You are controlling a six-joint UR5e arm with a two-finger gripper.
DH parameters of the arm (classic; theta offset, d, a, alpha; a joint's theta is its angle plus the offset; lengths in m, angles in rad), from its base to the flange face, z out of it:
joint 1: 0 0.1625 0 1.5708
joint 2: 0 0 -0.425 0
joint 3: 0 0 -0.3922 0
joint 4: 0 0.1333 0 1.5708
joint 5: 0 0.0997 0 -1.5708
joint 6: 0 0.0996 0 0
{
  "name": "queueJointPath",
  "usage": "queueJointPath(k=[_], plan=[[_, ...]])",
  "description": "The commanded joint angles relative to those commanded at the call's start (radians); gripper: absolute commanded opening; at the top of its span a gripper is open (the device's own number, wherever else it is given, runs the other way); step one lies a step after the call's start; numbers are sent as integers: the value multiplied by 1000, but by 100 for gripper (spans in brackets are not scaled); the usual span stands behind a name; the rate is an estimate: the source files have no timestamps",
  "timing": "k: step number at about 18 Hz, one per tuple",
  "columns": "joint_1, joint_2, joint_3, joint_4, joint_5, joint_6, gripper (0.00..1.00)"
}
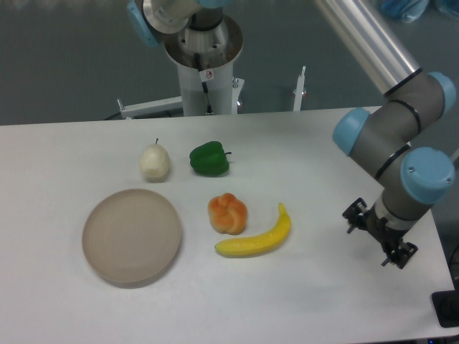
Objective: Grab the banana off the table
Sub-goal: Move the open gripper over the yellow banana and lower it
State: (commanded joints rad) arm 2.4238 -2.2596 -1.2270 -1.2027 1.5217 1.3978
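Observation:
The bright yellow banana [257, 236] lies on the white table [315, 158], curved, a little right of centre. My gripper [374, 236] hangs low over the table's right side, well to the right of the banana and apart from it. Its black fingers are small and seen from above, so whether they are open or shut does not show. Nothing is seen held in them.
A lumpy orange fruit [227, 213] sits touching distance left of the banana. A green pepper [209, 159] and a pale pear [154, 162] lie farther back. A round beige plate [131, 235] rests at front left. The arm's base [203, 50] stands behind the table.

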Motion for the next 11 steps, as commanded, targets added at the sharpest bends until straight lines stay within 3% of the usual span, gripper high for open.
queueJointPath(k=[5, 11], plan=[[-72, 35, -55, 2, -3, -59, 100], [-138, 41, -71, 14, -11, -111, 100]])
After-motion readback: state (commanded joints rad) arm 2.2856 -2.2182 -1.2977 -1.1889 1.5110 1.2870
